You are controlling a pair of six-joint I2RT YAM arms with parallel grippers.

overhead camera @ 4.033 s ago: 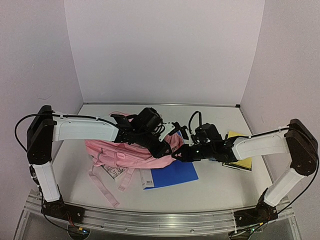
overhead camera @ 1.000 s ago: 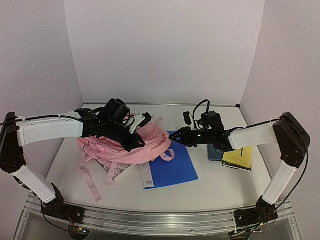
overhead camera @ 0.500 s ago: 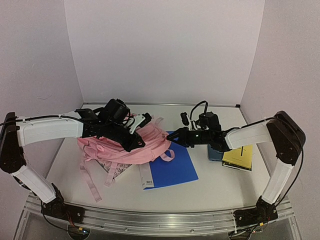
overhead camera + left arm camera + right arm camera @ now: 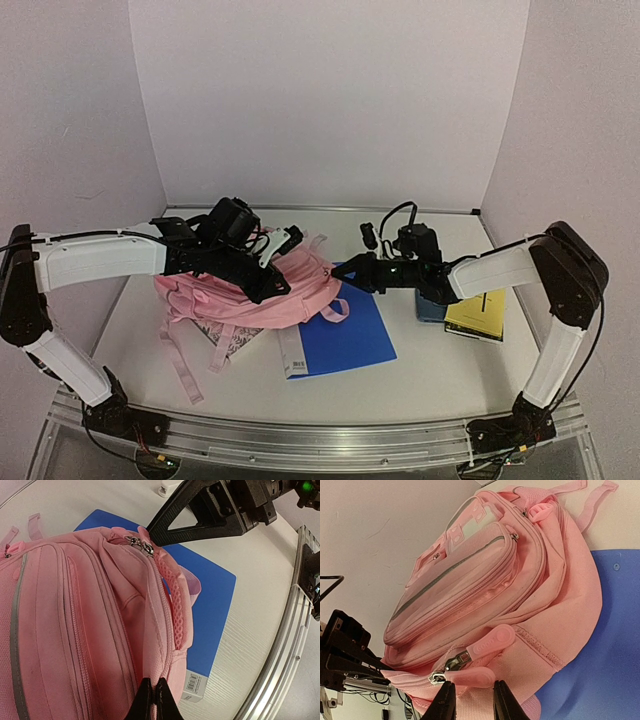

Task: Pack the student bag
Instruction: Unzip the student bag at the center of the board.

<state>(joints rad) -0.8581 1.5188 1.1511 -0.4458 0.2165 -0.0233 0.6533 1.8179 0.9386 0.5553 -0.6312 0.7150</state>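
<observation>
The student bag (image 4: 295, 290), a soft pink backpack, lies on its side at centre-left, partly over a blue book (image 4: 350, 340). My left gripper (image 4: 272, 288) is shut on a fold of the bag's fabric, and its fingertips (image 4: 152, 700) pinch a seam beside the zip. My right gripper (image 4: 346, 281) is at the bag's right end. Its jaws (image 4: 472, 700) stand a little apart, just below a pink zip pull tab (image 4: 470, 676). A second pull tab (image 4: 492, 640) lies above that one. The two metal zip sliders (image 4: 140, 545) sit together at the bag's top.
A yellow book (image 4: 478, 315) lies at the right on a blue item (image 4: 430, 305), under the right forearm. A patterned notebook (image 4: 225, 340) pokes out from under the bag's near side. The bag's straps (image 4: 185, 370) trail toward the front edge.
The left arm has pulled the bag left from where it lay four seconds ago. Over the last second the right gripper has crept left to the zip pulls and its jaws have narrowed.
</observation>
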